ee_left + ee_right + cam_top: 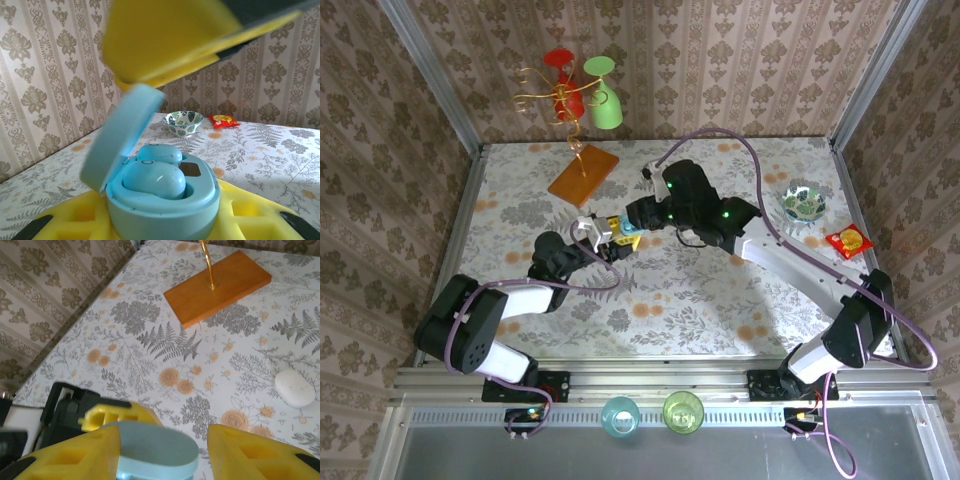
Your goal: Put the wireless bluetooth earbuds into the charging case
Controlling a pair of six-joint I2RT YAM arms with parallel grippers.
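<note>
Currently the pale blue charging case point(165, 215) sits clamped low between the left gripper's point(162, 222) yellow fingers point(250, 215), lid point(120, 135) hinged up, 2 earbuds point(152, 177) lying in its wells. The right gripper point(162, 450) hangs spread wide about the lid, gripping nothing. Judgement: case is light, rigid, glossy plastic, likely slippery; hold the body by its sides, never the lid, since the hinge looks weakest. Earbuds are tiny and smooth; press gently from above.

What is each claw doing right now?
Left claw: shut on the charging case.
Right claw: open, straddling the lid.
</note>
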